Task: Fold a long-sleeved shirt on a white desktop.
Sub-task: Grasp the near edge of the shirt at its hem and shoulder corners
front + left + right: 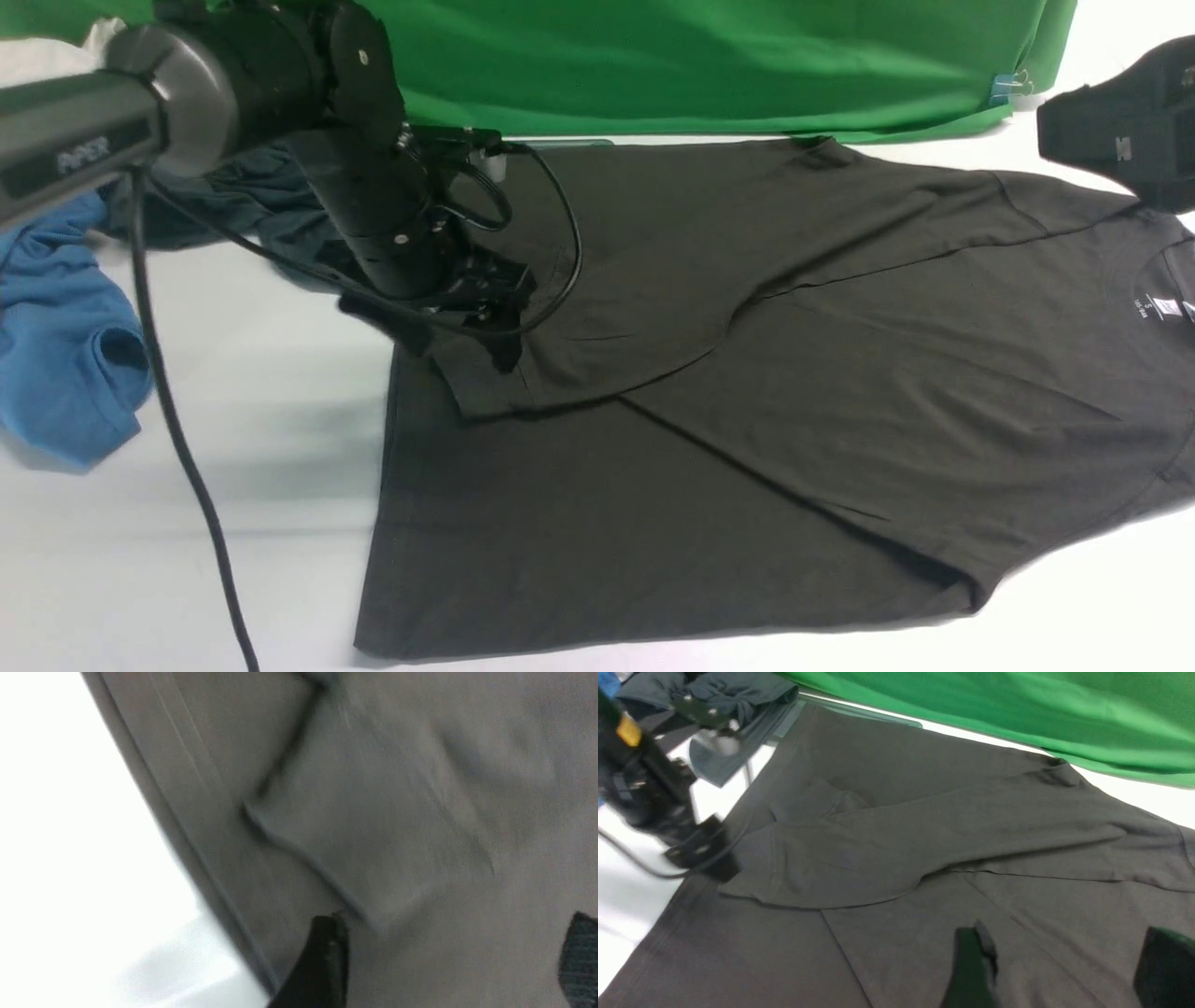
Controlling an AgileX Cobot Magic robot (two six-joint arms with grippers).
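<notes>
Across the centre and right of the front view, the long-sleeved shirt (747,401) lies spread flat on the white desktop (233,448). It is a dark charcoal-brown knit with a fine matte weave. Its neckline sits at the right edge of the frame, where a small white neck label (1144,313) shows inside the collar. The straight hem runs down the garment's left side. One sleeve (653,280) is laid over the body as a long tapering band, ending in a squared cuff (485,387) at middle left. A sharp diagonal crease runs from below the cuff toward the lower right.

The left gripper (471,317), black and angular, hangs just over that cuff end. In the left wrist view its two dark fingers (327,961) stand well apart, released, with only blurred grey fabric beneath them. Whether they touch the cloth cannot be told.

At the bottom of the right wrist view, the right gripper (1064,970) is spread over the shirt's body, grasping nothing.

In the upper left of the front view, a crumpled dark teal-grey garment (243,201) lies behind the left arm. A soft blue garment (56,345) bunches at the left edge. A smooth green cloth backdrop (700,56) fills the top, and a thin black cable (187,467) droops over the tabletop at lower left.
</notes>
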